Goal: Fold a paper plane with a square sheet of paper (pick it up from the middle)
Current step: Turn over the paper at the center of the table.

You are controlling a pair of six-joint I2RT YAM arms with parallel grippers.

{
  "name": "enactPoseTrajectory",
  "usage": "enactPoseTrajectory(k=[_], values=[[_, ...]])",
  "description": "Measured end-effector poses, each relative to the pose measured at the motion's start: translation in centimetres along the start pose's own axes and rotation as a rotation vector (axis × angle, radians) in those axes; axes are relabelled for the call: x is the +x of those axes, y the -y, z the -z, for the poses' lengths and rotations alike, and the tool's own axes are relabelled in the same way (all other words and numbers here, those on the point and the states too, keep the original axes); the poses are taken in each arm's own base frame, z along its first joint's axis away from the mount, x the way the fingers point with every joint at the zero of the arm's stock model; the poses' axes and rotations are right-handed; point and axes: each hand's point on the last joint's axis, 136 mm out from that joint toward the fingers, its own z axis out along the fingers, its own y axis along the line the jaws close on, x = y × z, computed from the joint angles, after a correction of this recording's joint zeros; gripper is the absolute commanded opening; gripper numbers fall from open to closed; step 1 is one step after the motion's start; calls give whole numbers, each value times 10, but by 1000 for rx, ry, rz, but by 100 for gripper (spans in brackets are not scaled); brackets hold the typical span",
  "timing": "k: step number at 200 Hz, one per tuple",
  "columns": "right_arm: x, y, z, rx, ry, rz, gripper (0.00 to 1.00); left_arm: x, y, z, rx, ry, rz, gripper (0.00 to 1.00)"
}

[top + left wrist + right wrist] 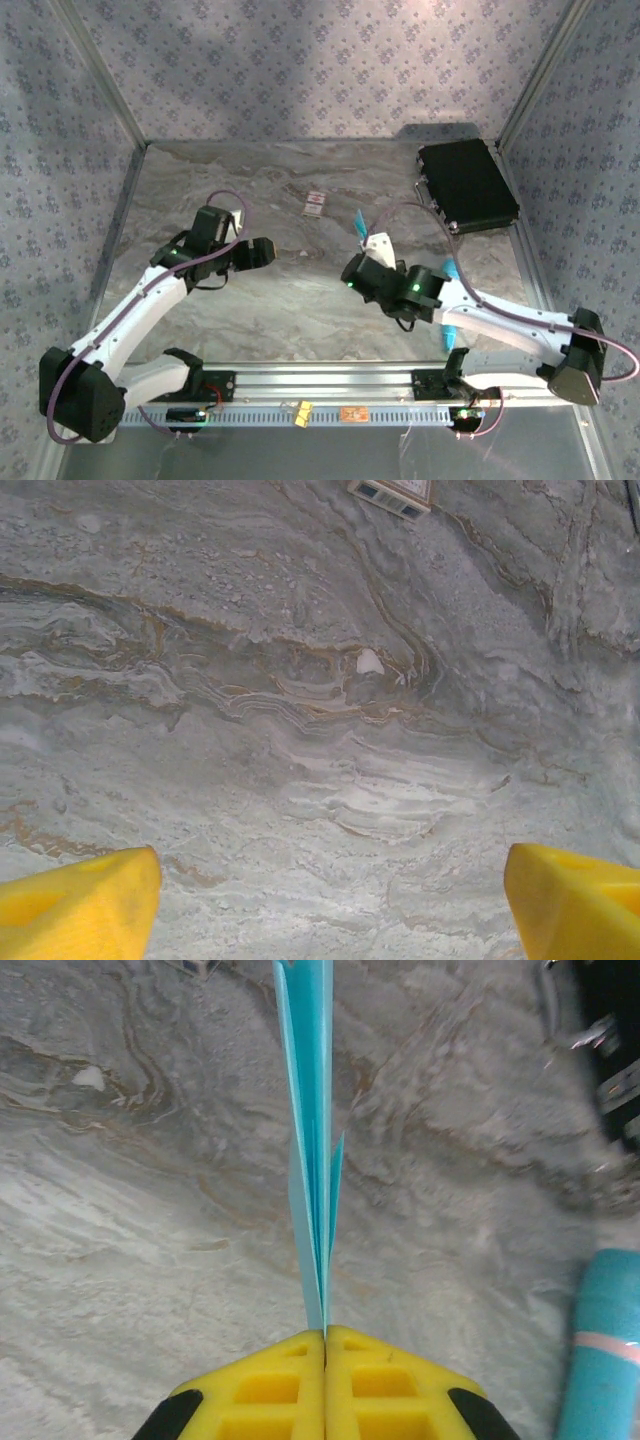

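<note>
The one label I can see is a small white card (315, 204) with red marks. It lies on the table (280, 315) toward the middle of the far edge, and its print is too small to read. My right fingers (318, 1350) are pressed together on the plane (312, 1160), a narrow, creased, light-blue dart seen edge-on. Its layers are pinched at my fingertips and fan slightly apart farther out. I hold it above the table, right of centre. My left fingers (85, 900) are spread wide with nothing between them. A black case (467, 185) sits in the far right corner.
</note>
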Motion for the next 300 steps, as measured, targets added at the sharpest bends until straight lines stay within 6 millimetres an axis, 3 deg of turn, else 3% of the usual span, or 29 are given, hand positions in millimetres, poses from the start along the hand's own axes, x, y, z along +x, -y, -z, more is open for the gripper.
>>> enactPoseTrajectory(k=[9, 55, 95, 123, 205, 248, 272, 300], values=[[-2, 0, 0, 43, 6, 41, 7, 0, -2, 1, -11, 5, -9, 100], [-10, -7, -9, 246, -33, 222, 6, -6, -22, 5, -105, 41, 4, 100], [3, -28, -26, 313, -101, 356, 7, -12, -52, 10, -221, 71, 68, 100], [18, -39, -38, 305, -156, 407, 9, -13, -70, 15, -287, 81, 131, 100], [49, -85, -57, 130, -265, 455, 13, -13, -90, 20, -313, 78, 261, 100], [73, -115, -62, 21, -324, 503, 21, -14, -89, 30, -285, 102, 306, 100], [78, -126, -64, -23, -336, 498, 30, -14, -83, 32, -254, 105, 314, 100], [78, -141, -66, -94, -322, 449, 46, -8, -77, 28, -215, 74, 316, 100]])
